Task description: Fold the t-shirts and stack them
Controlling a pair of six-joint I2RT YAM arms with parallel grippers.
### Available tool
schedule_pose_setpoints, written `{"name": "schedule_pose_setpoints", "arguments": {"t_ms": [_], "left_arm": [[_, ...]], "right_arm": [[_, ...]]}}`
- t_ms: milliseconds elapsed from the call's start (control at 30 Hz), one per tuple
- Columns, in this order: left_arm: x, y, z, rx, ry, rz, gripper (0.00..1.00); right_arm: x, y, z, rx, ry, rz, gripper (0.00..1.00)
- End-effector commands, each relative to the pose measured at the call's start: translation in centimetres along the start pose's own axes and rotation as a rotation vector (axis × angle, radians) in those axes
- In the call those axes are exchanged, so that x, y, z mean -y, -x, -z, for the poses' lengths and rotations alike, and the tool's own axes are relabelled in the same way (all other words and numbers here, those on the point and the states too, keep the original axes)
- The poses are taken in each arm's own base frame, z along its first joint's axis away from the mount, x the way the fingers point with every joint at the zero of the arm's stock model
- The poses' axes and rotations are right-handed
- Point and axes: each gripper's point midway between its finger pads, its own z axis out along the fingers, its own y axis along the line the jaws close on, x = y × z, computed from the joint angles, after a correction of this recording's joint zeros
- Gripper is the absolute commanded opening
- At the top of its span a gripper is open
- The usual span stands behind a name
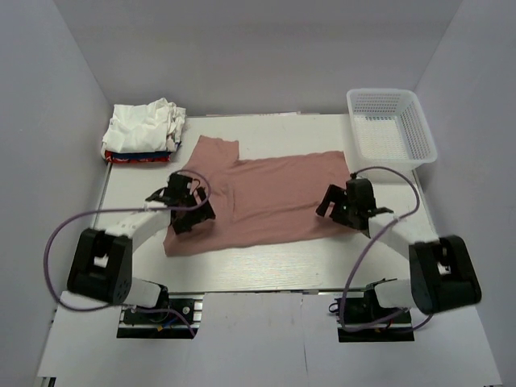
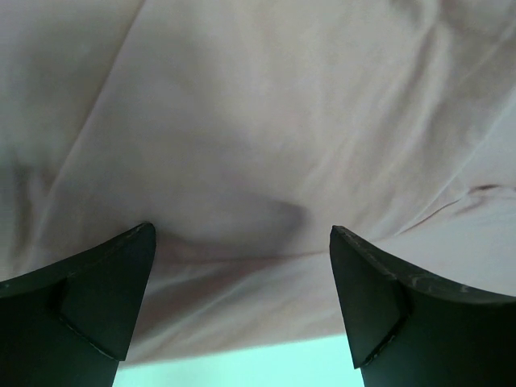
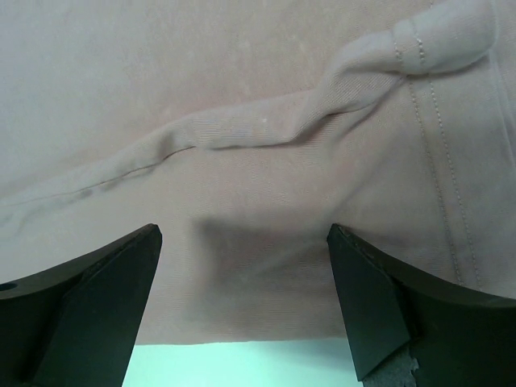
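The t-shirt (image 1: 274, 189) under both grippers is plain dusty pink, with same-coloured stitch lines on the hem ahead and to the right of the right gripper (image 3: 242, 238). That gripper and the left gripper (image 2: 242, 242) have black fingers (image 2: 97, 298). Far ahead-left of the left gripper, white t-shirts (image 1: 145, 122) top a red one (image 1: 129, 159). Beyond the right gripper, the lattice basket (image 1: 393, 121) is white. The cables (image 1: 58, 242) are purple and the table (image 1: 266, 266) is white, faintly grained.

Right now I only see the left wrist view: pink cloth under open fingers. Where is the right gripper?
Observer: The right gripper hangs open over the same pink t-shirt, at its right end.
Operator: Any other shirts?
Observer: A pile of shirts, white on top, red beneath, sits at the table's far left corner.
Operator: Anything else?
Observer: A white basket stands at the far right corner, apart from the shirt.
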Motion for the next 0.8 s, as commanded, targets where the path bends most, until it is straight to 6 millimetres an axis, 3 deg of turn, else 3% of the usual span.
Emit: {"name": "schedule_pose_setpoints", "arguments": {"t_ms": [0, 33, 67, 133, 200, 233, 300, 367, 400, 433, 467, 500, 533, 567, 600, 633, 667, 700, 733, 767], "left_arm": [[-2.8, -5.2, 3.5, -0.125, 0.071, 0.082, 0.99], [-3.4, -5.8, 4.3, -0.129, 0.09, 0.09, 0.99], [-3.1, -5.1, 5.5, -0.073, 0.062, 0.1, 0.99], [-2.5, -4.2, 6.6, -0.017, 0.016, 0.1, 0.99], [-0.4, -1.5, 7.5, 0.107, -0.086, 0.099, 0.99], [0.9, -0.2, 7.5, 0.157, -0.148, 0.097, 0.99], [3.2, 2.6, 8.3, 0.226, -0.216, 0.08, 0.99], [4.0, 4.3, 6.9, 0.213, -0.18, 0.083, 0.99], [4.8, 7.5, 7.6, 0.271, -0.158, 0.082, 0.99], [4.7, 8.7, 7.1, 0.267, -0.118, 0.093, 0.99], [3.9, 8.6, 4.8, 0.203, -0.025, 0.084, 0.99], [5.1, 12.2, 5.5, 0.278, -0.006, 0.07, 0.99], [5.7, 13.1, 5.1, 0.271, 0.0, 0.069, 0.99], [6.6, 15.4, 4.3, 0.281, 0.004, 0.059, 0.99], [6.9, 16.4, 3.9, 0.296, 0.019, 0.035, 0.99], [7.4, 17.7, 3.5, 0.321, 0.023, 0.039, 0.99], [7.6, 18.6, 3.0, 0.332, 0.033, 0.024, 0.99], [8.0, 20.9, 2.0, 0.36, 0.054, 0.021, 0.99], [7.9, 21.5, 1.3, 0.357, 0.088, 0.01, 0.99], [8.6, 24.6, 2.2, 0.419, 0.099, 0.014, 0.99]], "right_arm": [[2.4, -7.0, 3.0, -0.196, -0.06, -0.034, 0.9], [2.4, -7.4, 3.4, -0.198, -0.057, -0.027, 0.9], [2.6, -7.7, 4.0, -0.204, -0.065, -0.018, 0.9], [1.1, -5.8, 5.1, -0.126, -0.008, 0.009, 0.9], [0.4, -3.2, 6.1, -0.014, 0.012, 0.051, 0.9], [-0.3, -0.5, 6.7, 0.065, -0.002, 0.057, 0.9], [-0.5, 2.2, 7.4, 0.15, -0.037, 0.071, 0.9], [-1.8, 6.4, 8.5, 0.256, -0.051, 0.067, 0.9], [-2.9, 8.4, 9.0, 0.313, -0.029, 0.064, 0.9], [-2.8, 8.8, 8.2, 0.302, -0.049, 0.064, 0.9], [-4.1, 10.8, 9.0, 0.345, -0.026, 0.06, 0.9], [-4.1, 11.2, 8.8, 0.348, -0.04, 0.054, 0.9], [-3.8, 11.2, 7.7, 0.325, -0.067, 0.047, 0.9], [-4.7, 12.9, 8.2, 0.357, -0.058, 0.037, 0.9], [-4.4, 13.4, 7.9, 0.364, -0.087, 0.04, 0.9], [-4.0, 13.0, 6.3, 0.325, -0.121, 0.05, 0.9], [-4.5, 14.1, 6.4, 0.337, -0.123, 0.053, 0.9], [-4.8, 14.5, 5.8, 0.321, -0.136, 0.058, 0.9], [-5.2, 15.6, 5.7, 0.331, -0.141, 0.078, 0.9], [-5.6, 16.2, 5.1, 0.323, -0.145, 0.089, 0.9]]}}
